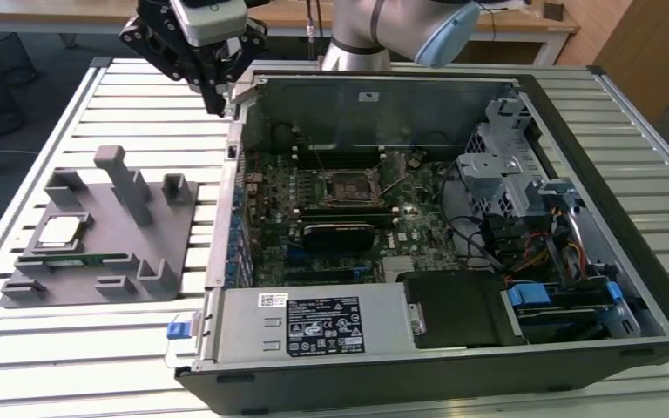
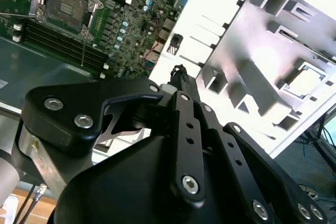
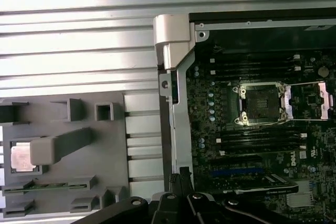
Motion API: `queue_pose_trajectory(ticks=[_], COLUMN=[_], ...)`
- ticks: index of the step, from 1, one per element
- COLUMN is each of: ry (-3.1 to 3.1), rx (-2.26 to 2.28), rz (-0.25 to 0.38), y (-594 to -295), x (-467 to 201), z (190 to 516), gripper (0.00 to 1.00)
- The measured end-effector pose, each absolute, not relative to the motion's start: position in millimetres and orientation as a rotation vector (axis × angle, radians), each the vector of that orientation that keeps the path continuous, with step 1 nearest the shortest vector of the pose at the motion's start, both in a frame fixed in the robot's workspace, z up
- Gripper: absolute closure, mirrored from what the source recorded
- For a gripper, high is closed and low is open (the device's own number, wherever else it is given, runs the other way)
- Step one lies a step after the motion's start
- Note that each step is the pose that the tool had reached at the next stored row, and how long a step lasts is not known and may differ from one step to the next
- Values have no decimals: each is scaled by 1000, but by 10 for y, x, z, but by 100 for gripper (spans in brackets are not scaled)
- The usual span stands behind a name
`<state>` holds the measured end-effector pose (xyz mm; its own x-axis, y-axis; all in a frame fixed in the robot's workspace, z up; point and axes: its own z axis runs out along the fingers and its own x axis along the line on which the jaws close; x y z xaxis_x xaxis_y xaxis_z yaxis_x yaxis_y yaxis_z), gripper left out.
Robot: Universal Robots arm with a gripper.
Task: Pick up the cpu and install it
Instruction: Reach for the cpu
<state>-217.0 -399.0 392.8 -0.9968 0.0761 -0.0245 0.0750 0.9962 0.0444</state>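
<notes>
- The cpu [image 1: 58,232] is seen lying flat, metal top up, in a pocket of the grey holder [image 1: 100,233]. The holder stands on the counter [image 1: 137,113] just beside the case [image 1: 369,109], on the exterior view's left of it.
- The tool [image 1: 216,109] is held above the counter by the case's far corner on the holder side, well apart from the cpu. Its fingers are drawn together and nothing is held between them.
- The step in hand is judged to be the reach for the cpu. The cpu has not been lifted, and the socket [image 1: 347,187] inside the case lies bare, its cover seemingly swung open.
- For a sound grasp, the fingers would have to be spread before any descent. The cpu should be taken by two opposite edges and kept level.
- The post [image 1: 119,178] of the holder rises just beside the cpu, on its case side, and should be given room.
- The green memory stick [image 1: 79,259], slotted just beside the cpu, is not to be mistaken for it.
</notes>
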Motion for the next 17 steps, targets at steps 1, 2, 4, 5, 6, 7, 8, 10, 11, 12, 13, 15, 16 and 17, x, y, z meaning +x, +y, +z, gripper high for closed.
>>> queue_pose_trajectory(ticks=[1, 2, 4, 5, 6, 7, 8, 10, 11, 12, 13, 15, 16, 17], ry=[3112, 3112, 3112, 3113, 3112, 3112, 3113, 3113, 3113, 3112, 3112, 3112, 3112, 3112], rx=[118, 118, 118, 118, 118, 118, 118, 118, 118, 118, 118, 118, 118, 118], rz=[68, 68, 68, 68, 68, 68, 68, 68, 68, 68, 68, 68, 68, 68], y=[-3990, -3989, -3989, -3989, -3989, -3989, -3989, -3990, -3989, -3989, -3990, -3989, -3989, -3989], x=[-2187, -2204, -2236, -2253, -2271, -2287, -2303, -2334, -2350, -2366, -2383, -2417, -2435, -2453], z=[3927, 3927, 3928, 3928, 3927, 3928, 3928, 3928, 3928, 3928, 3927, 3928, 3928, 3928], gripper=[89, 89, 89, 89, 89, 89, 89, 89, 89, 89, 89, 89, 89, 89])
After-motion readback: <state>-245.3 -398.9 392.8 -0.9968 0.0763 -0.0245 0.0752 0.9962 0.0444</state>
